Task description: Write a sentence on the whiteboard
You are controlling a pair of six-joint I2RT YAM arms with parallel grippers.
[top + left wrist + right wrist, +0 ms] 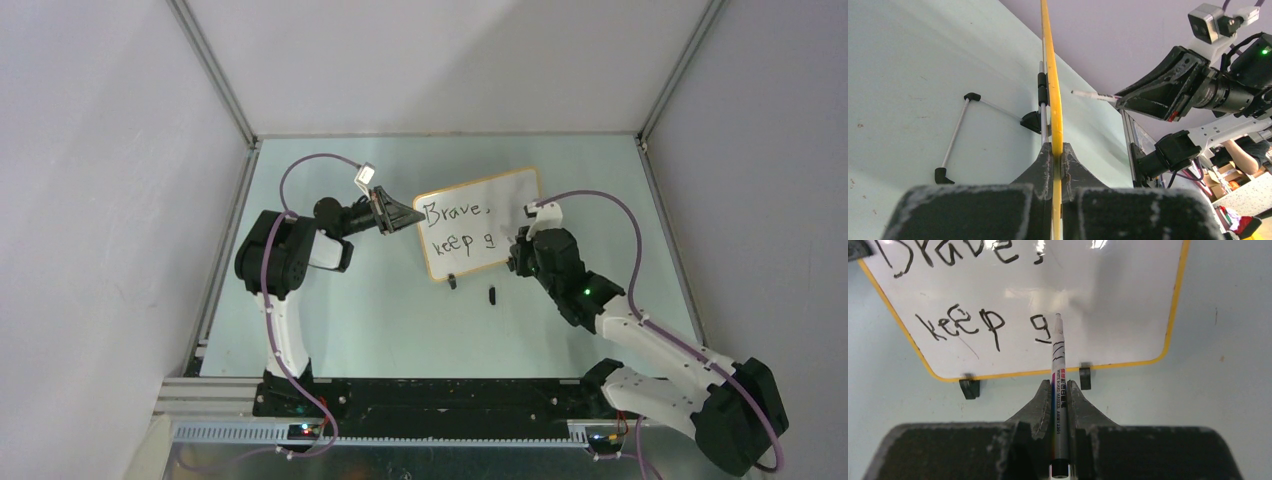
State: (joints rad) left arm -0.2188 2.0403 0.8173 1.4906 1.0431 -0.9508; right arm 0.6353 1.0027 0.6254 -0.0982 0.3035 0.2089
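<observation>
L gripper (1054,150) clamped on board's (505,210) left edge. R gripper (1060,390) pinched tight on marker (1058,355), tip just off board face, beside "g". Sentence (455,228) on board reads "Brave, keep g".

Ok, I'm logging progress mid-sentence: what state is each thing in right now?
whiteboard: propped on its stand, left edge clamped.
sentence: unfinished, reads "Brave, keep g".
marker: uncapped, tip by the g; contact unclear.
left claw: shut on the whiteboard.
right claw: shut on the marker.
</observation>
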